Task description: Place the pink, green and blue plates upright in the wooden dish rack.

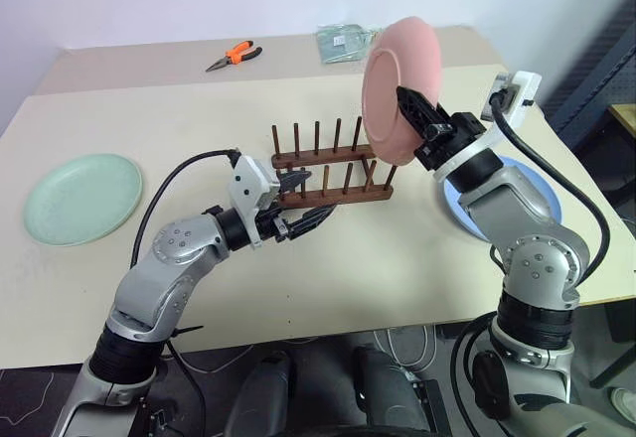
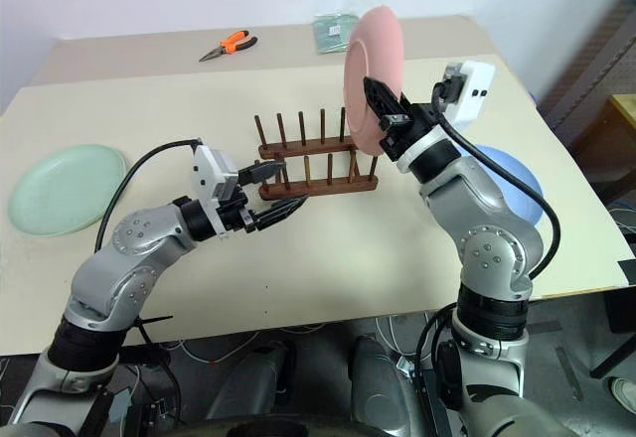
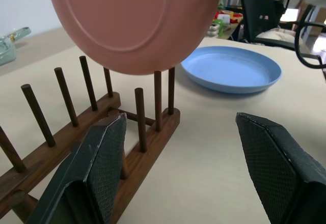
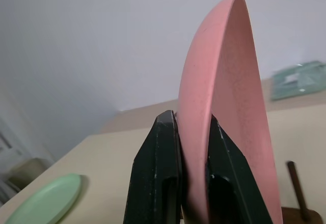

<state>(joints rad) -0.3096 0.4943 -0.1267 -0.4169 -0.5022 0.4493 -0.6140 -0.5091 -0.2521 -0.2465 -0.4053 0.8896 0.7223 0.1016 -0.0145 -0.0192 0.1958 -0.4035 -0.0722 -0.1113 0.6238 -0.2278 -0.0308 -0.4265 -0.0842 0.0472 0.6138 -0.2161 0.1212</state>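
My right gripper (image 1: pixel 414 109) is shut on the pink plate (image 1: pixel 396 65) and holds it upright, edge down, just above the right end of the wooden dish rack (image 1: pixel 328 171). In the right wrist view both black fingers (image 4: pixel 158 158) clamp the plate's rim (image 4: pixel 224 81). My left gripper (image 1: pixel 301 211) stands open and empty, level, close to the rack's front rail. The green plate (image 1: pixel 82 197) lies flat at the table's far left. At the right lies the blue plate (image 3: pixel 232 68), flat and partly hidden behind my right arm.
Orange-handled pliers (image 1: pixel 235 56) and a green plastic bag (image 1: pixel 348 40) lie at the back of the beige table (image 1: pixel 378 268). The rack's pegs (image 3: pixel 89 81) hold no plates. The table's right edge runs close behind the blue plate.
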